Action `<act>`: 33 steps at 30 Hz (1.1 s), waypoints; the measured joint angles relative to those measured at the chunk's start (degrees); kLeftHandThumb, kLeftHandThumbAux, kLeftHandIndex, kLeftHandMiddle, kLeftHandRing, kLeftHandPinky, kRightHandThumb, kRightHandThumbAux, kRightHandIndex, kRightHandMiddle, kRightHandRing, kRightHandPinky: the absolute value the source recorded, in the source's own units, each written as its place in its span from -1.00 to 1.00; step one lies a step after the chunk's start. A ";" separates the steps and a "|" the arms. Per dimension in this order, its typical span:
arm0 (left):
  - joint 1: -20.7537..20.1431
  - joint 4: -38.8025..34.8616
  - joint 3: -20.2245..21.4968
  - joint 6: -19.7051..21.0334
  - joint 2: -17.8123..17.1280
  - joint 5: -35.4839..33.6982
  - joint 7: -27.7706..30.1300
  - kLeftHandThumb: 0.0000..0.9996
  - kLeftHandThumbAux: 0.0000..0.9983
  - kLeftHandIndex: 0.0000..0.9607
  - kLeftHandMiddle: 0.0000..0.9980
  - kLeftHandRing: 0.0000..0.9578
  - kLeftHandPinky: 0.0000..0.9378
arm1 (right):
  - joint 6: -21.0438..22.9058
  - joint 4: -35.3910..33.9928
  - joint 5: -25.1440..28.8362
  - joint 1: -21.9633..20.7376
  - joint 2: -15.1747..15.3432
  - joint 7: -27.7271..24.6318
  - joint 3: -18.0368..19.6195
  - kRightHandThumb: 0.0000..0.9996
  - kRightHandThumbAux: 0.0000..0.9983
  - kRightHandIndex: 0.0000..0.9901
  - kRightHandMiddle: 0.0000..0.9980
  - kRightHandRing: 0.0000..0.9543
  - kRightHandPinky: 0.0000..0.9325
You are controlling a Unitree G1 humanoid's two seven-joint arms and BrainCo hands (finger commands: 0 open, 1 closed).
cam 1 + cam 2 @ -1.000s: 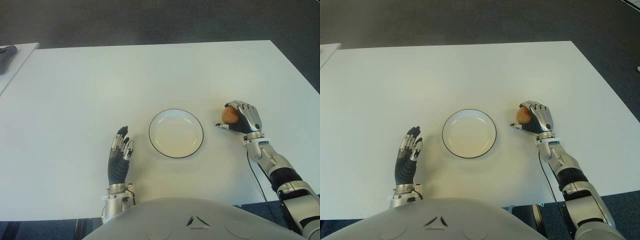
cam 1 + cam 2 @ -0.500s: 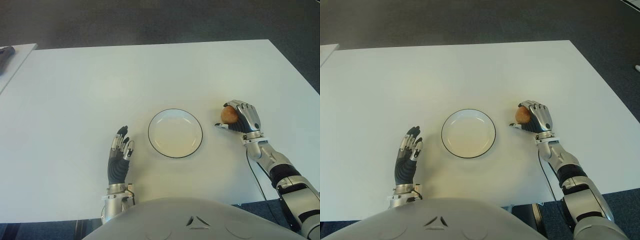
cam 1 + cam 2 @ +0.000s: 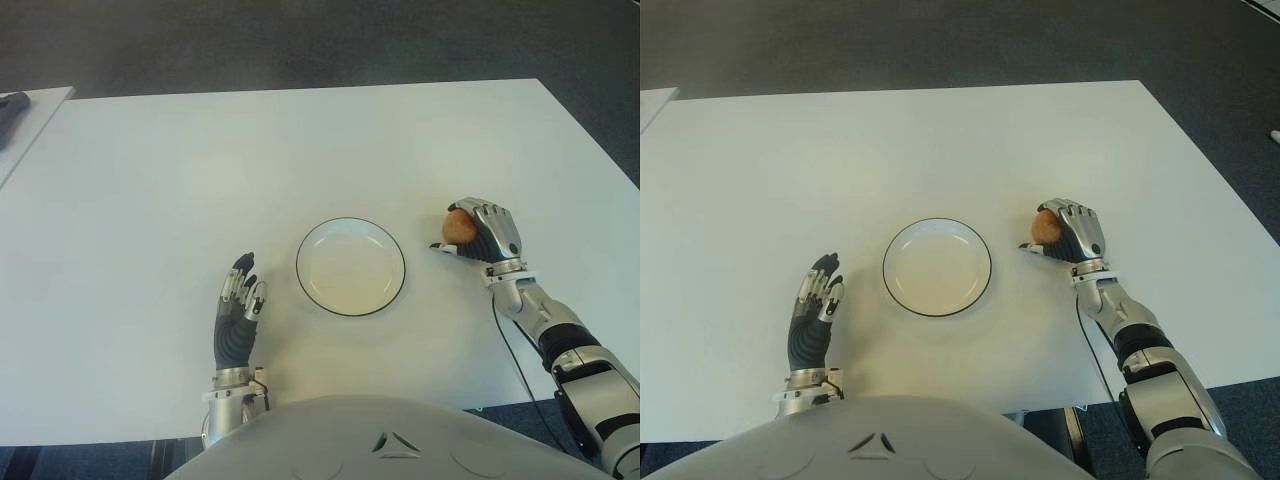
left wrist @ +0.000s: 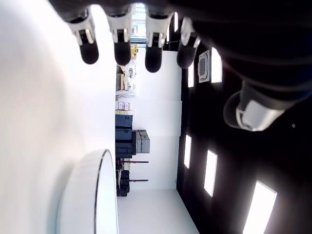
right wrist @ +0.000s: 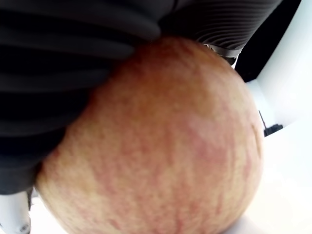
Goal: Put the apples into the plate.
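White tabletop (image 3: 300, 150) fills most of the head camera's view, with dark grey carpet (image 3: 300, 40) beyond its far edge. On it, to the right of centre, a reddish-yellow apple (image 3: 458, 228) sits inside the right hand (image 3: 485, 235), whose fingers (image 3: 495, 215) curl over the top and far side of the fruit while the thumb reaches under it toward the plate; the right wrist view shows the apple's mottled skin (image 5: 165, 146) pressed against the dark ribbed palm, filling nearly the whole picture. Whether the apple touches the table or is lifted just clear of it cannot be told. Just to the left of the apple and apart from it lies a round white plate (image 3: 316, 238) with a thin dark rim, holding nothing. On the plate's other side, nearer the robot's body, the left hand (image 3: 238, 310) shows with its fingers (image 4: 122, 48) extended and loosely spread, grasping nothing; its wrist view looks along the straight fingertips with the plate's rim (image 4: 105, 190) close by. At the far left edge, a corner of a second pale table (image 3: 30, 120) appears, with a dark object (image 3: 12, 103) on it too cropped to identify.
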State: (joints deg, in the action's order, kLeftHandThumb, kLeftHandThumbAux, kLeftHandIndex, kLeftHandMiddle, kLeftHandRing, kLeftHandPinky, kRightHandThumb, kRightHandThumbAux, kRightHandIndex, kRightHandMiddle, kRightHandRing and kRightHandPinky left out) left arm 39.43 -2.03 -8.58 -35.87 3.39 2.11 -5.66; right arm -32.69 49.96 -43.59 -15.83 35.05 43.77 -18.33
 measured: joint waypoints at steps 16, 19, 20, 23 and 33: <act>-0.17 -0.02 0.07 0.04 0.07 -0.37 0.16 -0.82 -0.05 -0.72 -0.74 -0.78 -0.78 | 1.16 -31.47 3.90 6.98 -0.82 -8.23 4.97 0.40 0.44 -0.11 0.77 0.84 0.83; -0.17 -0.01 0.06 0.06 0.26 -0.37 0.16 -0.85 -0.07 -0.74 -0.75 -0.79 -0.78 | 0.86 -37.93 5.05 9.01 -1.98 -10.95 5.53 0.40 0.44 -0.11 0.78 0.84 0.83; -0.17 -0.01 0.05 0.07 0.31 -0.29 0.16 -0.85 -0.08 -0.74 -0.75 -0.79 -0.78 | 0.46 -39.56 5.09 9.57 -2.34 -11.61 5.50 0.40 0.44 -0.12 0.78 0.84 0.83; -0.14 -0.01 0.02 0.12 0.42 0.04 0.16 -0.87 -0.09 -0.75 -0.75 -0.80 -0.78 | -0.96 -42.78 4.79 11.35 -3.05 -13.08 5.22 0.40 0.44 -0.12 0.78 0.84 0.83; -0.01 -0.05 -0.11 0.69 0.61 0.23 0.16 -0.87 -0.09 -0.75 -0.76 -0.80 -0.77 | -4.67 -48.38 3.76 13.98 -5.43 -19.07 3.06 0.41 0.44 -0.12 0.77 0.84 0.84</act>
State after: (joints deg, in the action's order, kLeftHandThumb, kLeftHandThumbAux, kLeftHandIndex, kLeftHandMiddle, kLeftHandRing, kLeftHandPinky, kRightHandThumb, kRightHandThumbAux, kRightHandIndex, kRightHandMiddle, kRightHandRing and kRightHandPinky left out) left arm 39.42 -2.09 -8.69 -35.18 4.00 2.34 -5.50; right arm -37.36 1.58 -39.83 -1.85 29.62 24.70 -15.27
